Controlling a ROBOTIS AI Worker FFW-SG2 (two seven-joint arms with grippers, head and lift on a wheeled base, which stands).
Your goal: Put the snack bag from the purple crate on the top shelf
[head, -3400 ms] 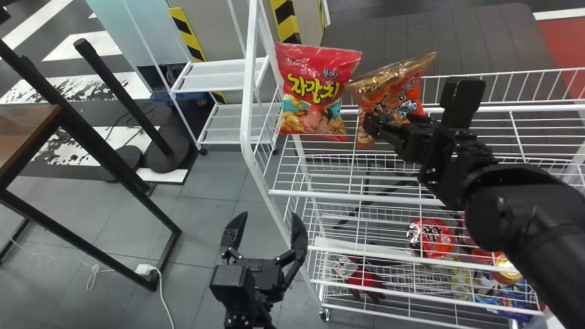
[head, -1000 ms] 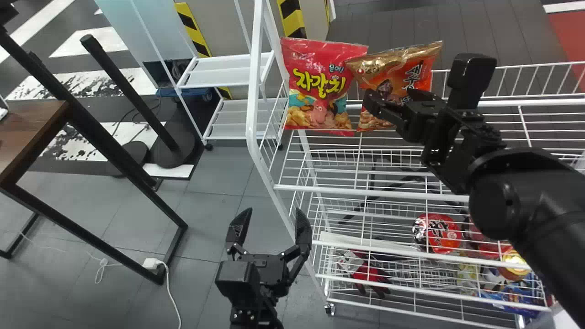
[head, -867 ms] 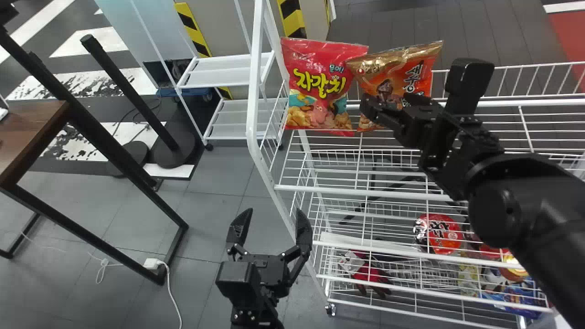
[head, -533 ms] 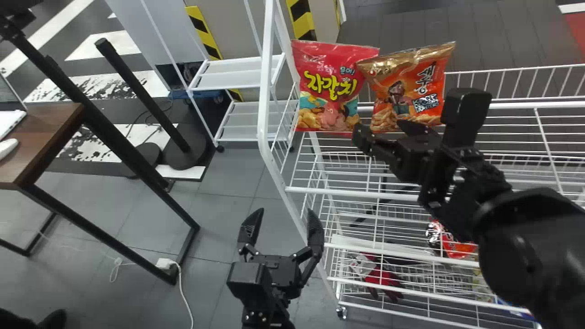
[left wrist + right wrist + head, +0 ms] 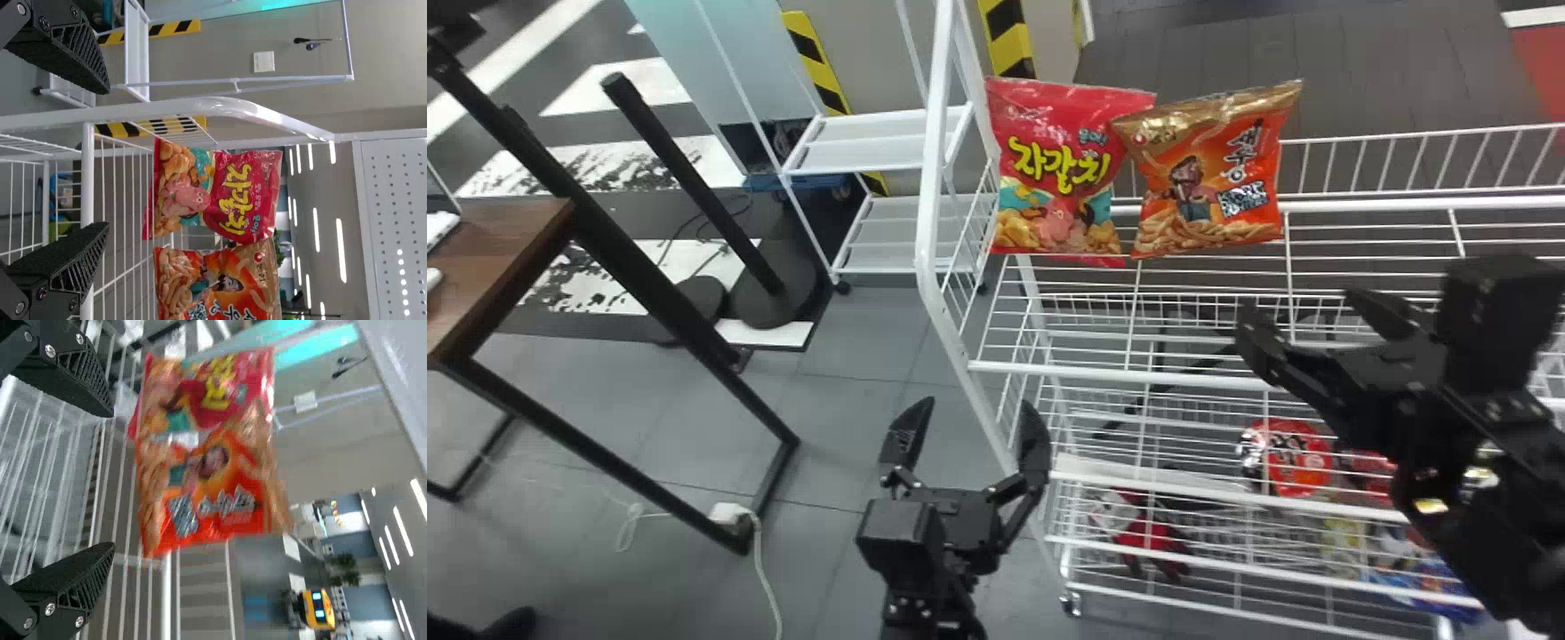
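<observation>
The orange snack bag (image 5: pixel 1209 178) stands upright toward the back of the top shelf (image 5: pixel 1120 373), its edge against the red snack bag (image 5: pixel 1054 169) at the left end. My right gripper (image 5: pixel 1307 307) is open and empty, in front of the shelf, lower and to the right of both bags. From the right wrist view, that gripper (image 5: pixel 112 480) faces the orange bag (image 5: pixel 207 473) with a gap between. My left gripper (image 5: pixel 978 411) stays parked low, left of the rack, open and empty; in the left wrist view this gripper (image 5: pixel 105 159) has both bags beyond it.
The white rack's left post (image 5: pixel 929 178) stands between the left arm and the shelf. Lower baskets hold a red cup (image 5: pixel 1288 458) and red-black gloves (image 5: pixel 1147 538). A wooden table (image 5: pixel 498 258) is at far left, a small white rack (image 5: pixel 863 147) behind.
My right gripper has drawn back from the orange bag, down and to the right, uncovering the bag's front. The bag sits straighter than several seconds ago. The head view has shifted slightly.
</observation>
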